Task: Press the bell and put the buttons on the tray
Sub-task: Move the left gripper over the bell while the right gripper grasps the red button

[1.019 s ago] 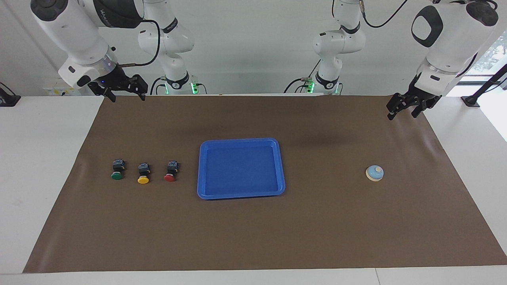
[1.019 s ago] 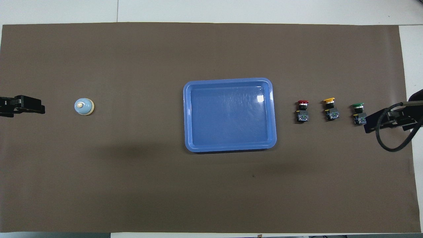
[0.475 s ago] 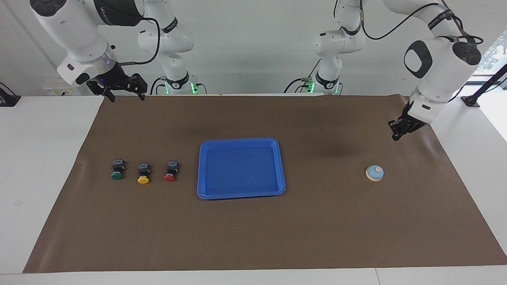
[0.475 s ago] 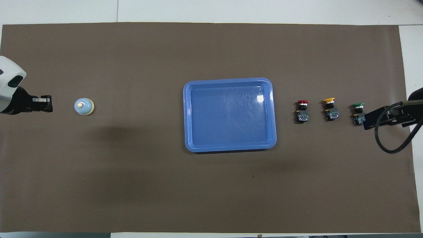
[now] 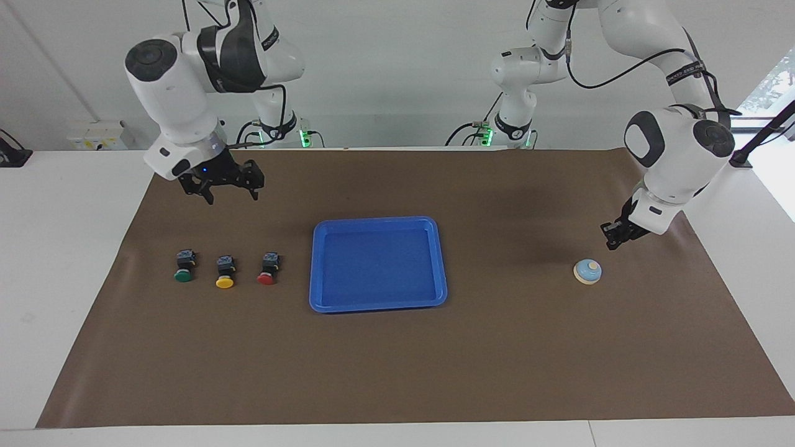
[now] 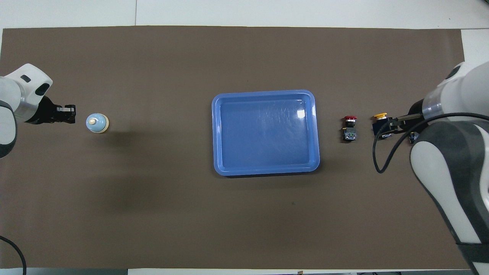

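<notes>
Bell [image 5: 587, 272] sits on the worktop [image 5: 397, 360], and the left claw [image 5: 611, 236], pressed together, hangs just beside it. Right claw [image 5: 230, 189], spread wide, is above the worktop, apart from the buttons [image 5: 225, 272] beside the tray [image 5: 377, 304].

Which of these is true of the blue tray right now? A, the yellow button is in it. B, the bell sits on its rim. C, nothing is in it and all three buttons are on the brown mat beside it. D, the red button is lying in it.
C: the tray holds nothing, and the red button, yellow button and green button lie in a row on the mat toward the right arm's end.
</notes>
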### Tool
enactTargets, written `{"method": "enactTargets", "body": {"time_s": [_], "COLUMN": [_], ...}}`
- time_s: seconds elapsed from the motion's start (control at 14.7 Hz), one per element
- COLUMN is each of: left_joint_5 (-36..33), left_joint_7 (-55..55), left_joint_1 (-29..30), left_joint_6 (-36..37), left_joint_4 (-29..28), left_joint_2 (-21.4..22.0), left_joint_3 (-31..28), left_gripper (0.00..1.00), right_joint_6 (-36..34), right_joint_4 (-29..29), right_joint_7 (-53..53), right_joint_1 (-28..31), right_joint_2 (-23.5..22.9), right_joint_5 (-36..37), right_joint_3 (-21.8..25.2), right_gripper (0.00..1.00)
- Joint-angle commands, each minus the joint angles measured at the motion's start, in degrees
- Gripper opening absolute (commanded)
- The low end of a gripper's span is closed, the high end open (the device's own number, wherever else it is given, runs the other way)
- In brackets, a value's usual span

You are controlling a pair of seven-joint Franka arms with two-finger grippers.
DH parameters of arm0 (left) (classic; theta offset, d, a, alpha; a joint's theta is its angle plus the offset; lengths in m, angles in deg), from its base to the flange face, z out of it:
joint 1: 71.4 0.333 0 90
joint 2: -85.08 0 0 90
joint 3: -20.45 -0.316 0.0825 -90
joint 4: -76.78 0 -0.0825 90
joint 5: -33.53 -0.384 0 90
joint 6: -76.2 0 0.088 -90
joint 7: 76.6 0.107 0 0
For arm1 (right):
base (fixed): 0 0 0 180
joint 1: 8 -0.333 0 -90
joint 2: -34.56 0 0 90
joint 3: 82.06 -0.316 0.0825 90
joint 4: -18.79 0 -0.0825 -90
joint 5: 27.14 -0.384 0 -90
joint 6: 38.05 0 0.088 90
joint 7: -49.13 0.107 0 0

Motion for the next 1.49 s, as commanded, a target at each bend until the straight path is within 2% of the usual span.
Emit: {"method": "enactTargets", "body": {"time_s": [0.0,0.2,0.41,0.54,0.61,0.68,1.09,1.15,1.22,1.29,1.43], "left_joint_5": [0.4,0.4,0.5,0.5,0.5,0.5,0.5,0.5,0.5,0.5,0.5], "left_joint_7": [0.6,0.6,0.4,0.3,0.3,0.3,-0.3,-0.4,-0.3,-0.3,-0.3], "left_joint_1": [0.6,0.6,0.3,0.1,0.0,-0.1,-0.6,-0.6,-0.6,-0.6,-0.6], "left_joint_6": [-2.2,-3.1,-4.9,-5.8,-6.1,-6.6,-8.7,-9.4,-10.7,-11.8,-12.5], "left_joint_4": [0.9,0.9,0.9,0.9,0.9,0.9,0.4,-0.3,-1.1,-1.9,-2.0], "left_joint_2": [-1.7,-2.4,-4.0,-4.5,-5.0,-5.5,-6.7,-6.7,-6.7,-7.3,-8.0], "left_joint_3": [0.2,0.2,0.2,0.2,0.2,0.2,0.2,0.2,0.2,0.2,0.2], "left_gripper": [0.0,0.0,0.0,0.0,0.0,0.0,0.0,0.0,0.0,0.0,0.0], "right_joint_6": [9.7,19.9,23.7,23.8,24.0,24.0,25.1,25.2,24.8,24.0,20.2], "right_joint_4": [3.3,10.1,10.4,10.6,10.6,10.6,10.6,10.6,10.0,8.7,4.8], "right_joint_7": [0.4,1.6,1.9,1.8,1.8,1.8,2.1,2.2,1.8,1.8,2.1], "right_joint_1": [-0.2,-0.4,-0.4,-0.4,-0.4,-0.4,-0.4,-0.5,-0.6,-1.6,-3.4], "right_joint_2": [-4.9,-5.7,-10.2,-11.4,-11.8,-12.1,-14.4,-14.5,-14.7,-14.9,-15.3], "right_joint_5": [-0.6,-2.4,-3.8,-3.8,-3.8,-3.8,-3.8,-3.8,-3.8,-3.8,-3.5], "right_joint_3": [-0.2,-0.2,-0.2,-0.2,-0.2,-0.2,-0.2,-0.2,-0.2,-0.2,-0.2], "right_gripper": [1.0,0.99,0.89,0.69,0.62,0.6,0.57,0.39,0.07,0.0,0.0]}}
